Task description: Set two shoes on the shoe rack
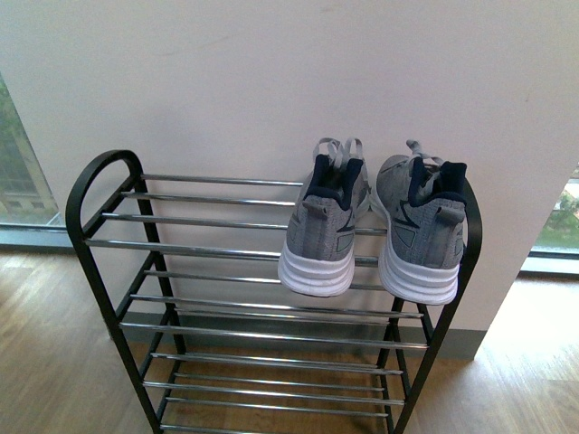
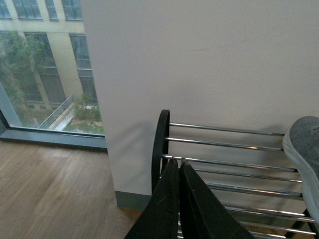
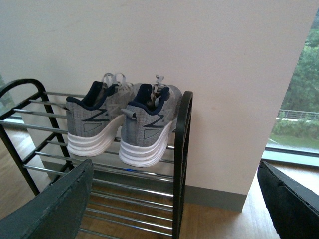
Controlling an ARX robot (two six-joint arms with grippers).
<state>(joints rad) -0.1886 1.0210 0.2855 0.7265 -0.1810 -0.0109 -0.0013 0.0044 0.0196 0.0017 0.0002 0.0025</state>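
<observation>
Left gripper (image 2: pixel 178 162) sits nearest the lens in its wrist view. Black fingers (image 2: pixel 164 209) pressed flat together, nothing between them, tips seen against the end loop of the shoe rack (image 2: pixel 160 149). Right gripper (image 3: pixel 174 164) spread wide, one finger at each lower corner of its view, empty, apart from the rack. Rack stands on wooden floor (image 1: pixel 36 344): black frame, silver bars, back to a white wall (image 1: pixel 271 72). Both sneakers on the top tier at the robot's right end, heels toward the robot, toes toward the wall. First shoe (image 1: pixel 324 226) inboard, second shoe (image 1: pixel 423 231) just beside it, next to the frame's rounded corner. White heels overhang the front bar. Window (image 2: pixel 45 74) beyond the wall's edge, greenery outside.
</observation>
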